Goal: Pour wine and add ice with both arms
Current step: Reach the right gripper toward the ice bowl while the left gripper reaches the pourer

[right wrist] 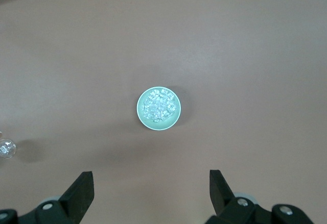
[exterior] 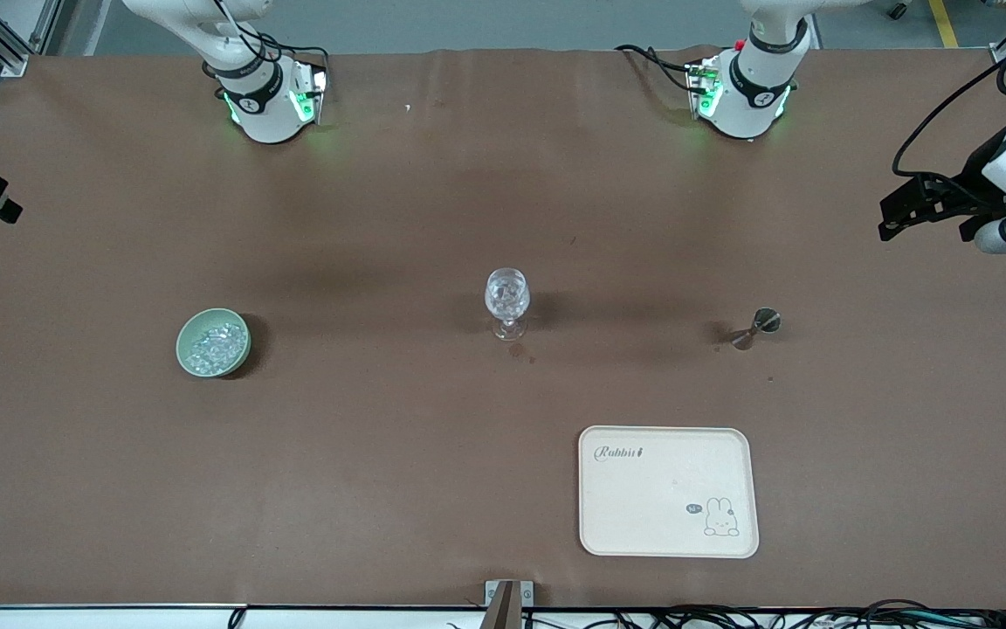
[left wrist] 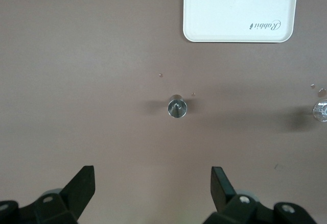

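Note:
A clear stemmed glass (exterior: 507, 301) stands upright mid-table; it also shows at the edge of the left wrist view (left wrist: 321, 110) and of the right wrist view (right wrist: 6, 149). A pale green bowl (exterior: 213, 342) of ice (exterior: 216, 345) sits toward the right arm's end. A small metal jigger (exterior: 756, 325) stands toward the left arm's end. My left gripper (left wrist: 152, 185) is open and empty, high over the table near the jigger (left wrist: 177, 107). My right gripper (right wrist: 152, 188) is open and empty, high over the table near the bowl (right wrist: 173, 119) of ice (right wrist: 159, 105).
A cream tray (exterior: 667, 491) with a rabbit print lies nearer the front camera than the jigger; it also shows in the left wrist view (left wrist: 240, 9). Small dark spots (exterior: 518, 351) mark the brown cloth by the glass's foot. The arms' bases (exterior: 263, 96) (exterior: 747, 87) stand along the table's back edge.

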`<move>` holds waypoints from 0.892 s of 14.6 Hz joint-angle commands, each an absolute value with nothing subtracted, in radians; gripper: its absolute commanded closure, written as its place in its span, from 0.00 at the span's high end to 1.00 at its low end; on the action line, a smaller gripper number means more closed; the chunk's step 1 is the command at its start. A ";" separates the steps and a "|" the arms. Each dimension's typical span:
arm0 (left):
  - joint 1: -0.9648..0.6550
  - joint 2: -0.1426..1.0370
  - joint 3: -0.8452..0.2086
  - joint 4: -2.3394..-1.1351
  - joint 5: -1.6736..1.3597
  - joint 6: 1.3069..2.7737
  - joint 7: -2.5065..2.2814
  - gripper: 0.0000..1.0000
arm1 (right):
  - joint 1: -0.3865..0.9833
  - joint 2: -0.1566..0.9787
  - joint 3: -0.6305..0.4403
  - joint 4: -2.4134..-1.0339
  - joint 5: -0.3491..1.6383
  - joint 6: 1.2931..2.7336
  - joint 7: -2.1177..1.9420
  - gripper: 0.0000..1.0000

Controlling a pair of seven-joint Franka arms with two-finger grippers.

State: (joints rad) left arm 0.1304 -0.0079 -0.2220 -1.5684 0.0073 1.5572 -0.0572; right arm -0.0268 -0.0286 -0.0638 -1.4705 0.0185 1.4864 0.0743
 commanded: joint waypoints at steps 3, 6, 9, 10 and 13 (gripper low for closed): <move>0.135 -0.025 -0.222 -1.562 0.001 1.534 -0.049 1.00 | -0.037 -0.018 -0.069 -1.451 0.029 1.468 0.052 1.00; 0.152 0.029 -0.207 -1.529 0.008 1.534 -0.037 1.00 | -0.037 -0.020 -0.069 -1.451 0.029 1.457 0.051 1.00; 0.218 0.100 -0.207 -1.529 -0.015 1.534 -0.049 1.00 | -0.032 -0.018 -0.069 -1.453 0.029 1.457 0.052 1.00; 0.225 0.127 -0.206 -1.534 -0.017 1.531 -0.066 1.00 | -0.032 -0.017 -0.069 -1.453 0.029 1.456 0.051 1.00; 0.299 0.237 -0.207 -1.536 -0.070 1.528 -0.207 1.00 | -0.034 -0.017 -0.071 -1.474 0.029 1.457 0.006 1.00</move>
State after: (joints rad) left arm 0.2616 0.1585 -0.2013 -1.5682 -0.0183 1.5490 -0.1263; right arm -0.0306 -0.0222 -0.0681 -1.4706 0.0185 1.4662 0.0469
